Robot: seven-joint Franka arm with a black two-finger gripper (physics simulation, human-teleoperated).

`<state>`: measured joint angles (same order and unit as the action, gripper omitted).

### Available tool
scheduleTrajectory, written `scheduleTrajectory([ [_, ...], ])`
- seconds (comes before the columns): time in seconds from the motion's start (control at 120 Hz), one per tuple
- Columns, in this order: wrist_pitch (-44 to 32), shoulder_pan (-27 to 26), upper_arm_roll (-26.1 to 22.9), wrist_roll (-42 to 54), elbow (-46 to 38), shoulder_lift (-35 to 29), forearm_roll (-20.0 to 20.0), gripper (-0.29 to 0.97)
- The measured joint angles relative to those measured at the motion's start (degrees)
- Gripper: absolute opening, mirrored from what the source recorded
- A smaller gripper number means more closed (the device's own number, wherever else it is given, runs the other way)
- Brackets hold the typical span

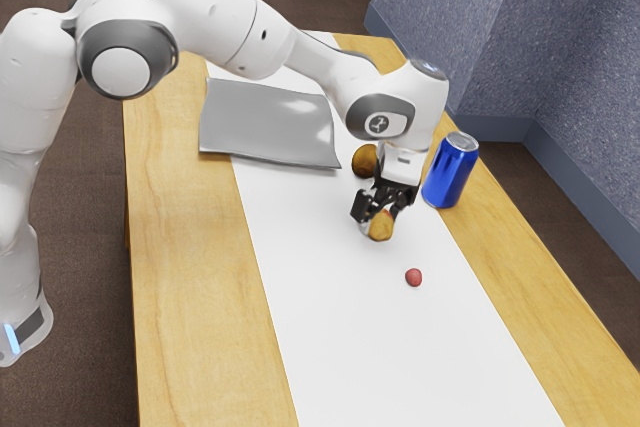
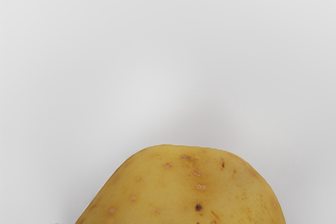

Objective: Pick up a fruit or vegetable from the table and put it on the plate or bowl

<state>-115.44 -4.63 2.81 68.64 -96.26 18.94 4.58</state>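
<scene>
Speckled potato [image 2: 181,187] sits clamped in the black gripper [image 1: 379,219] over the white runner [image 1: 350,347], near the blue can [image 1: 449,169]; a level, unhurried carry to the grey plate [image 1: 265,122] should keep the hold secure

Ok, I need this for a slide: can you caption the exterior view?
Franka hand shut on a potato over the white runner, near a blue can and a small red object.
</scene>
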Motion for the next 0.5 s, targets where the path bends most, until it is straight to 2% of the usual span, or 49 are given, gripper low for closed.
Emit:
scheduleTrajectory([
  [0.092, -0.26, 0.00, 0.01, -0.04, 0.00, 0.00, -0.09, 0.38],
  [0.217, -0.48, 0.04, 0.01, -0.14, 0.09, -0.08, -0.16, 0.35],
  [0.4, -0.31, 0.05, 0.01, -0.25, 0.17, -0.45, -0.10, 0.38],
  [0.5, 0.05, 0.05, 0.06, -0.29, 0.19, -0.66, -0.05, 0.35],
])
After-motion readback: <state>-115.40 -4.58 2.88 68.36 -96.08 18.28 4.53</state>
